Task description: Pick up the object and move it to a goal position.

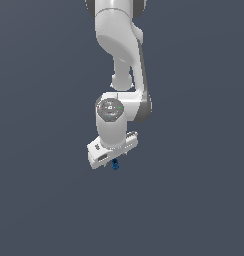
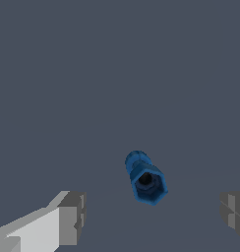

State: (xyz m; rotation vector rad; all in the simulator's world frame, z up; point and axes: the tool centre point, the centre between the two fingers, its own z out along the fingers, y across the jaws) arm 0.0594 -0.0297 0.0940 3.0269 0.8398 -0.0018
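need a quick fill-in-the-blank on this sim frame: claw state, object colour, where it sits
1. The small lumpy object is coloured ____.
2. In the wrist view, the claw has its fingers spread wide, so it is ____.
3. The object lies ____ the two grey fingertips, touching neither.
4. In the exterior view, the object shows just ____ the white hand of the arm.

Missing words: blue; open; between; below

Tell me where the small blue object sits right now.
In the exterior view, the blue object sits just below the white gripper, near the picture's centre. In the wrist view it lies between the two open fingers, touching neither.
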